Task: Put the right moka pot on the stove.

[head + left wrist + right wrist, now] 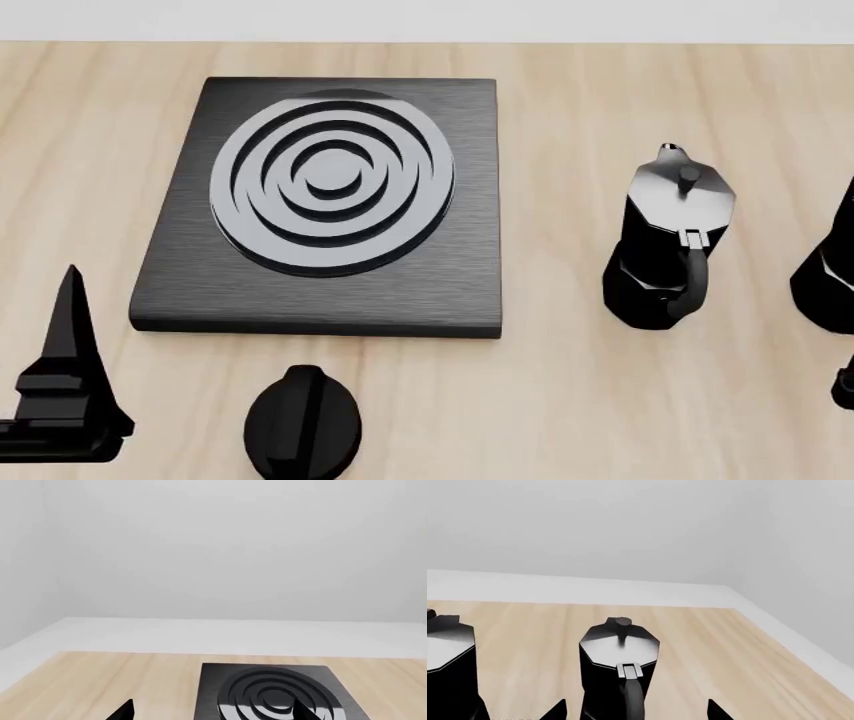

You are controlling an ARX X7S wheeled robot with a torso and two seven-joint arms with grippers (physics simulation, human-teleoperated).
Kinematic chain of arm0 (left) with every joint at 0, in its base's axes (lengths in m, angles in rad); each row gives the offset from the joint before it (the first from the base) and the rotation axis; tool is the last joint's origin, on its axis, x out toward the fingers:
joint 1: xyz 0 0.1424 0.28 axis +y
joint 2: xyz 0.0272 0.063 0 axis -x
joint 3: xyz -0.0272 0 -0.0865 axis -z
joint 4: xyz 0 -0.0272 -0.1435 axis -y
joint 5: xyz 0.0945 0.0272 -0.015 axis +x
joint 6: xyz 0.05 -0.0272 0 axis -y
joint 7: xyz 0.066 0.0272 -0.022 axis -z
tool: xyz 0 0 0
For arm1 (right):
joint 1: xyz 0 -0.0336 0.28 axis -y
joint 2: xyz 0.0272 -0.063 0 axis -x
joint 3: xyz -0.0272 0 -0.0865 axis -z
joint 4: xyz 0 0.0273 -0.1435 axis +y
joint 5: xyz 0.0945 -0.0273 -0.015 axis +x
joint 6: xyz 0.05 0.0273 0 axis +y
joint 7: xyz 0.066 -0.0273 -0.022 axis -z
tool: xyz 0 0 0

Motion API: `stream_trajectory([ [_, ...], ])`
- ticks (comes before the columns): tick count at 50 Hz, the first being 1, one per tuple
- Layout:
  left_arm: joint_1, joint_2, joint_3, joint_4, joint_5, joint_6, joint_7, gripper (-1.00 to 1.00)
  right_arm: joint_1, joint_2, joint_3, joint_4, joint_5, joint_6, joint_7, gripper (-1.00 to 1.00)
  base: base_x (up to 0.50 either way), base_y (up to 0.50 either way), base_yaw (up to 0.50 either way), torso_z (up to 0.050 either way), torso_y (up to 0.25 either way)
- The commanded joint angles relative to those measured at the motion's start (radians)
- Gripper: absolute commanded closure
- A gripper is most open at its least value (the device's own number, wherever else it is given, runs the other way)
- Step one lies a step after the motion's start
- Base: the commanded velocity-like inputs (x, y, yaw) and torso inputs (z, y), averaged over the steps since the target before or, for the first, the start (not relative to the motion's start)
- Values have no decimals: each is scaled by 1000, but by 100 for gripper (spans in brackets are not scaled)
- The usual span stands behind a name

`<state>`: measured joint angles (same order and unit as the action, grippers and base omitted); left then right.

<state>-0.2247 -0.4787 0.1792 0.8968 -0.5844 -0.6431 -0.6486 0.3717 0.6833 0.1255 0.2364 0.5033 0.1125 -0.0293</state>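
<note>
The right moka pot (619, 672), a glossy black faceted pot with a knobbed lid and a curved handle, stands upright on the light wooden table (574, 400). In the head view only a part of it shows, cut off at the right edge of the picture, near the right side of the table. In the right wrist view it stands just ahead, between the two tips of the right end effector (636, 711), with its handle turned toward the camera. These tips are spread apart and do not touch the pot, so it is not yet grasped.

Just beside it, toward the middle of the table, stands the second black faceted moka pot (671, 240), also upright. Further toward the left side lies the stove (327, 205), a flat square black slab with concentric grey rings; nothing stands on it. A small black knob (303, 420) lies near its front edge.

The left end effector (64, 385) hangs over the front left part of the table, holding nothing; its tips appear apart in the left wrist view.

In my judgement the task is at its beginning: grasping, lifting, carrying past the other pot and setting down are all left.
</note>
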Motion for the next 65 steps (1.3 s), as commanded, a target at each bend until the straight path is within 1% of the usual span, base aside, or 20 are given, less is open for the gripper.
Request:
stream_trajectory([
  [1, 2, -3, 5, -3, 4, 9, -2, -100, 47, -11, -31, 66, -26, -10, -12, -100, 0, 0, 0, 0, 0],
  [21, -5, -8, 9, -4, -7, 8, -7, -100, 161, -30, -89, 185, -80, -16, -30, -100, 0, 0, 0, 0, 0],
  [32, -1, -11, 10, -6, -8, 19, -6, -100, 234, -52, -114, 312, -114, -59, -49, -100, 0, 0, 0, 0, 0],
  [65, 1, -17, 12, -1, -14, 33, -19, -100, 310, -85, -141, 511, -157, -138, -78, -100, 0, 0, 0, 0, 0],
])
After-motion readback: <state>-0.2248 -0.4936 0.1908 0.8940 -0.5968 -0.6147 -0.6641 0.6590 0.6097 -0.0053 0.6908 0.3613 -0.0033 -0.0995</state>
